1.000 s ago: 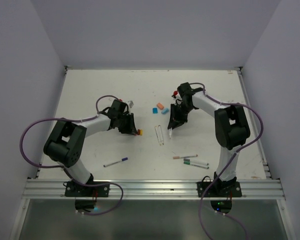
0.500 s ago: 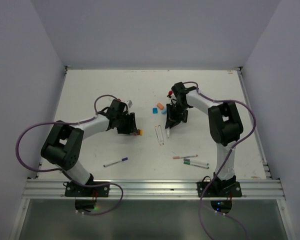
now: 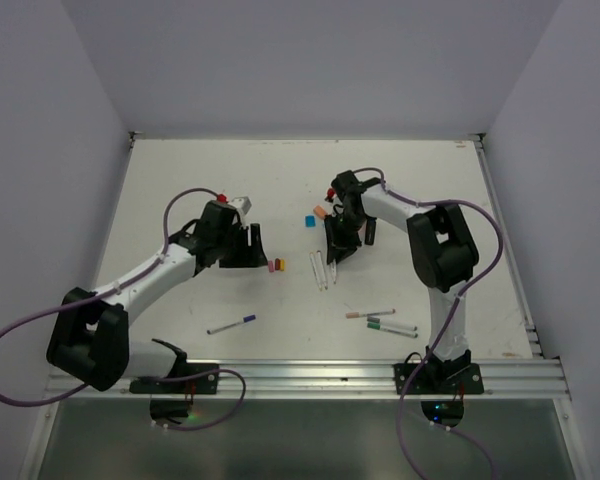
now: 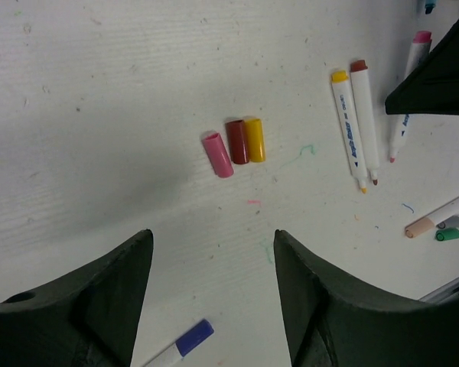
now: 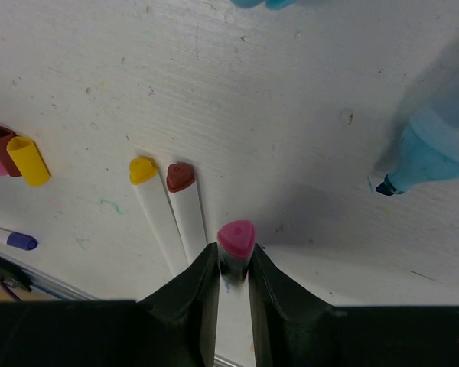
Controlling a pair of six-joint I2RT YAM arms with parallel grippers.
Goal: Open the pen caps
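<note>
Three loose pen caps, pink (image 4: 217,154), dark red (image 4: 236,141) and yellow (image 4: 254,140), lie side by side on the table; in the top view they show as a small cluster (image 3: 276,265). My left gripper (image 4: 212,237) is open and empty, just short of them (image 3: 252,245). My right gripper (image 5: 233,260) is opening to let go of an uncapped white pen with a pink end (image 5: 236,238), low beside two uncapped pens with yellow (image 5: 154,206) and red (image 5: 185,205) ends (image 3: 321,270). A blue cap (image 3: 308,221) and an orange cap (image 3: 320,212) lie behind them.
A purple-capped pen (image 3: 232,324) lies near the front left, also in the left wrist view (image 4: 182,342). Three capped pens (image 3: 382,320) lie at the front right. A blue highlighter (image 5: 436,149) lies right of my right gripper. White walls close in the table.
The pink cap now lies on the table beside the other two caps. My left gripper has drawn back to the left, open. My right gripper has carried the pink pen left towards the two uncapped pens.
</note>
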